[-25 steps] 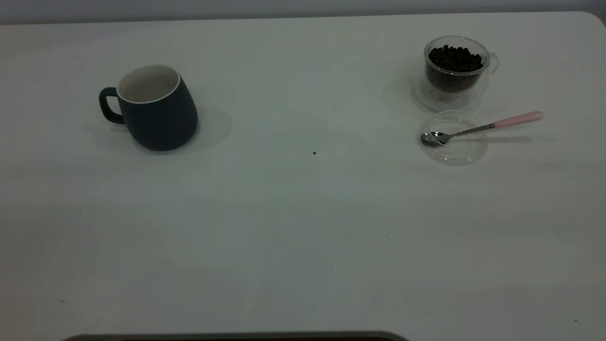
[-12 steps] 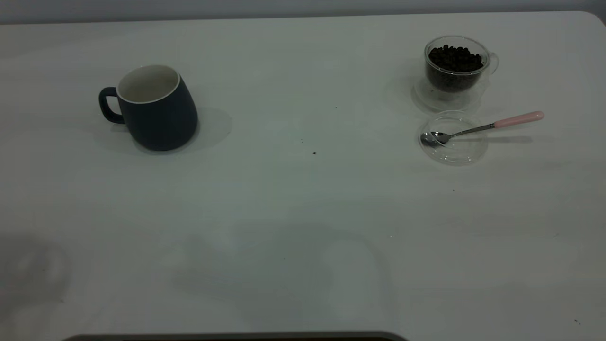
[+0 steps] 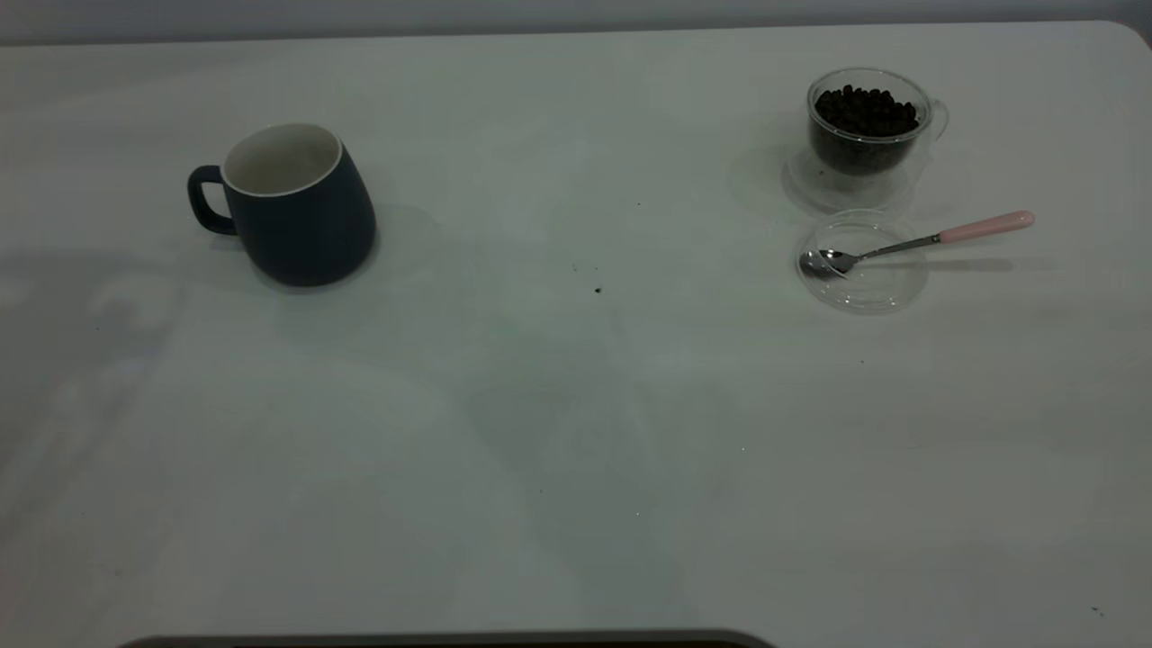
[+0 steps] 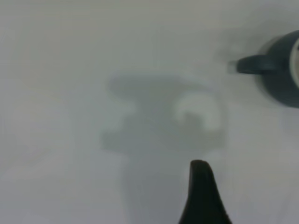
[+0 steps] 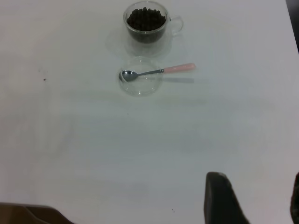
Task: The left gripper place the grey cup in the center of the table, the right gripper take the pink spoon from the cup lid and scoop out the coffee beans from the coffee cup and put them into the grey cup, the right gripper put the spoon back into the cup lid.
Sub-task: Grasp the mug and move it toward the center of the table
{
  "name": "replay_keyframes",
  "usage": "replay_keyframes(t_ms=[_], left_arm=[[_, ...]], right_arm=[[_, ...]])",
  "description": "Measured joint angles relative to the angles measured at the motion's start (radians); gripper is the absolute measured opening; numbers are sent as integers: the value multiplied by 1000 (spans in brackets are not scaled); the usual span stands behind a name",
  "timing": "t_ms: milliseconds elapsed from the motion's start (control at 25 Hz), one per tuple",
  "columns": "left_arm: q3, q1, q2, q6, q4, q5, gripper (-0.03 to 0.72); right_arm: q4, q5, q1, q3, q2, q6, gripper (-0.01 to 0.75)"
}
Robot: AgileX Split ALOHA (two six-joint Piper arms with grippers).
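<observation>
The grey cup [image 3: 297, 207] stands upright at the table's [image 3: 576, 432] left, handle pointing left, and looks empty. In the left wrist view it [image 4: 280, 70] lies well ahead of my left gripper [image 4: 252, 196], which is open and holds nothing; only one finger [image 4: 201, 196] shows. At the right, the coffee cup [image 3: 864, 126] is full of coffee beans [image 3: 864, 110]. Just in front of it the pink spoon [image 3: 927, 238] rests with its bowl in the cup lid [image 3: 862, 263]. My right gripper [image 5: 257, 196] hangs open and empty, far short of the spoon [image 5: 159, 71]. Neither gripper shows in the exterior view.
A few dark specks [image 3: 598, 290] lie near the table's middle. A dark edge [image 3: 450, 641] runs along the near side. The table's back right corner [image 3: 1125, 31] is rounded. An arm's shadow [image 3: 117, 306] falls on the left part of the table.
Shadows have spread from the near edge across the table's middle and left, up toward the grey cup. The cups, lid and spoon have not moved.
</observation>
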Motion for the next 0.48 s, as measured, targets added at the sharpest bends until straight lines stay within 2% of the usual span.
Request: replay_keyframes(t_ms=[200, 480], left_arm=[[-152, 0, 201, 283, -1, -4, 567], [-379, 0, 507, 514, -44, 67, 567]], right_arm=[[0, 0, 0, 0, 0, 0, 394], [0, 0, 0, 0, 0, 0, 394]])
